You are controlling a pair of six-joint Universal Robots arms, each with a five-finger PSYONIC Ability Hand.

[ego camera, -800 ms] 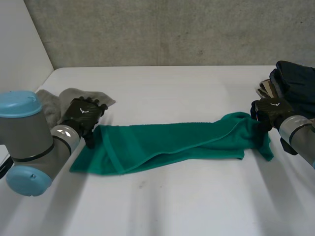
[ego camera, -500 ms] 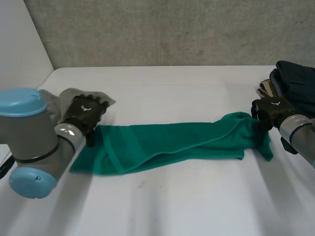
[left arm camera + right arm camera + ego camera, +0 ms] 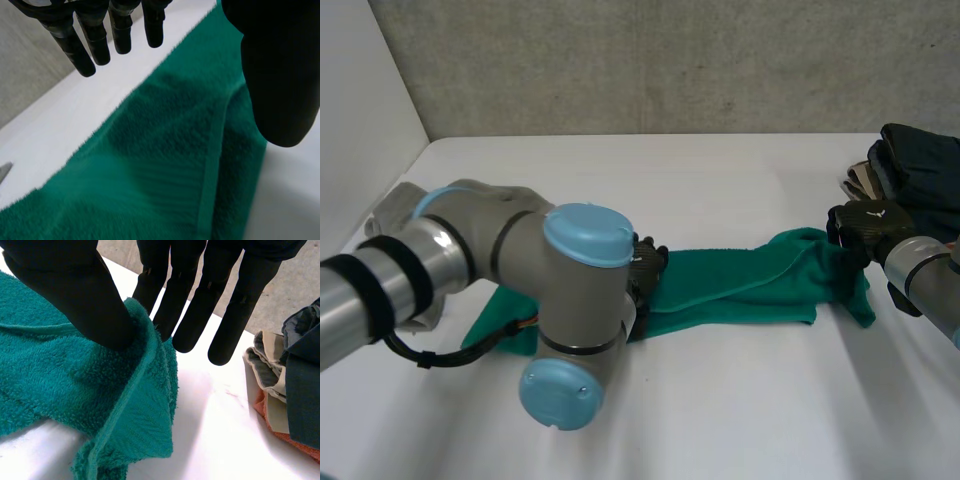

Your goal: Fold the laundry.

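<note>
White table against a grey concrete wall. Stretched long across it, a green towel, thick-piled and loosely folded lengthwise. At its right end, bunched edge pinched between thumb and fingers of the right hand, near a pile of clothes. Over its left part, left hand hovering, fingers straight, nothing held.
</note>
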